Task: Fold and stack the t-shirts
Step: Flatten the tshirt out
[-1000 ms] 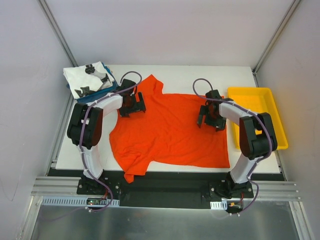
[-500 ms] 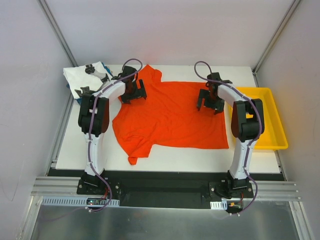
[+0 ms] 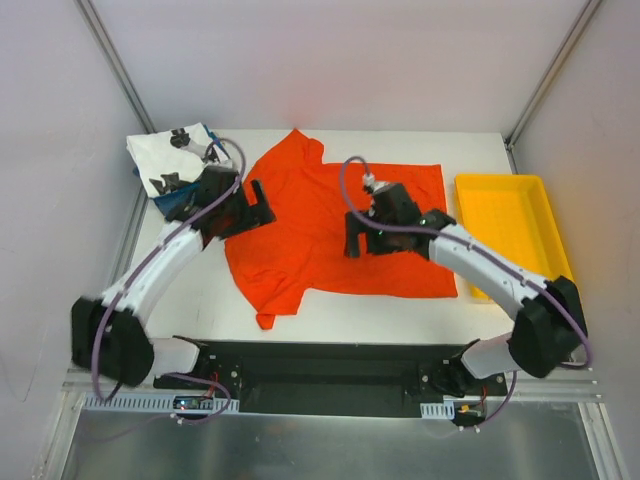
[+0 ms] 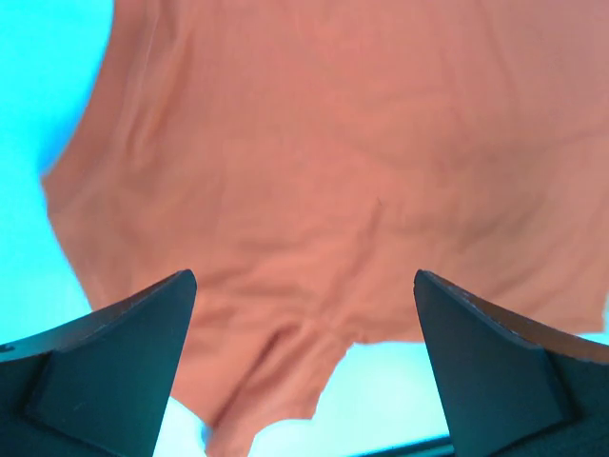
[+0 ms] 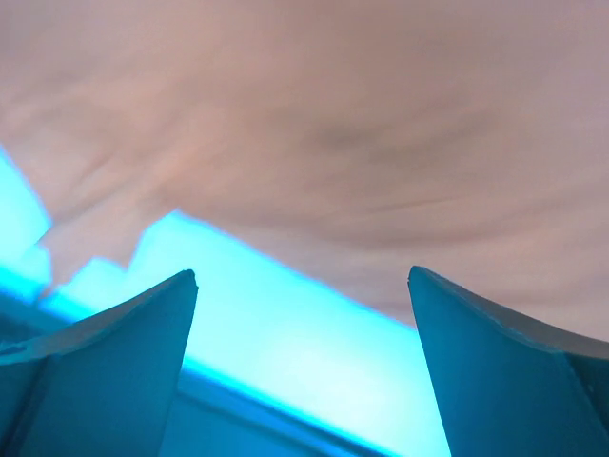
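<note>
Both arms rose from the table; left gripper [image 3: 252,208] and right gripper [image 3: 365,243] hung released, empty, above the spread orange shirt [image 3: 320,255]. Folding judged next.

blue tee [image 3: 170,204]: mostly under white tee [image 3: 172,158] | orange tee [image 5: 333,124]: blurred, right wrist

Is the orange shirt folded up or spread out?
Spread out. The orange t-shirt lies open across the table with its sleeves sticking out, and no part is folded over.
</note>
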Controlling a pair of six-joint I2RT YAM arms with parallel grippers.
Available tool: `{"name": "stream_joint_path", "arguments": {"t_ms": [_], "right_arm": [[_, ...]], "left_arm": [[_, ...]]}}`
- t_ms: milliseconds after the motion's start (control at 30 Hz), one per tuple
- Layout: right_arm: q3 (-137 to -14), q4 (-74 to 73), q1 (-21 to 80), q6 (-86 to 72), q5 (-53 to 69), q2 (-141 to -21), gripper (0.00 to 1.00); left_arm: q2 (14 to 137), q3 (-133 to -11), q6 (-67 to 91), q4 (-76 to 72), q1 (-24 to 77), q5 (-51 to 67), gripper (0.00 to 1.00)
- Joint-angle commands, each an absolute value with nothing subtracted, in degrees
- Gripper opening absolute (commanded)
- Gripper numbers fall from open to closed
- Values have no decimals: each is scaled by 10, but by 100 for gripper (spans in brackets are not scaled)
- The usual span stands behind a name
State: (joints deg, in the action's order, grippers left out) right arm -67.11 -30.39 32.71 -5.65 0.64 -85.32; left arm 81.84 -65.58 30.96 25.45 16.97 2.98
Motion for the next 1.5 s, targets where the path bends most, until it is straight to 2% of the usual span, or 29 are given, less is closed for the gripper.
{"name": "stream_joint_path", "arguments": {"t_ms": [0, 100, 167, 267, 400, 533, 633, 667, 733, 933, 967, 1000, 1067, 1333, 1367, 1467], "right_arm": [[-559, -192, 476, -180, 49, -790, 98], [-561, -167, 589, -268, -40, -814, 99], [-606, -180, 656, -287, -95, -871, 99], [-678, -212, 699, -321, -135, -955, 97], [-703, -180, 708, -356, -134, -1026, 86], [-724, -176, 708, -364, -128, -1067, 79], [-727, -167, 709, -372, -127, -1081, 68], [-729, -167, 708, -371, -129, -1084, 60], [-730, -170, 709, -374, -130, -1090, 54], [-727, -178, 708, -376, -141, -1094, 44], [-728, -180, 708, -376, -142, -1095, 35], [-729, -181, 708, -376, -142, -1097, 31], [-729, -185, 708, -374, -143, -1100, 25], [-694, -207, 708, -365, -151, -1053, 10], [-680, -205, 707, -363, -149, -1045, 2], [-659, -206, 705, -358, -144, -1014, 1]], "left_arm": [[651, -464, 389, 258, 167, 15, 99], [558, -370, 421, 222, 166, 66, 99], [508, -332, 439, 186, 166, 93, 99], [466, -286, 453, 163, 165, 92, 99], [454, -252, 468, 128, 164, 92, 99], [487, -242, 478, 83, 164, 105, 99], [519, -238, 480, 63, 164, 106, 99], [527, -237, 480, 60, 164, 106, 99], [551, -236, 482, 46, 163, 112, 99], [609, -227, 487, 6, 163, 120, 99], [615, -227, 487, 3, 163, 123, 99], [620, -224, 488, 2, 163, 124, 99], [635, -225, 487, 2, 163, 121, 99], [674, -224, 483, 3, 153, 94, 99], [675, -226, 483, 7, 152, 93, 99], [678, -236, 477, 24, 151, 85, 99]]}}
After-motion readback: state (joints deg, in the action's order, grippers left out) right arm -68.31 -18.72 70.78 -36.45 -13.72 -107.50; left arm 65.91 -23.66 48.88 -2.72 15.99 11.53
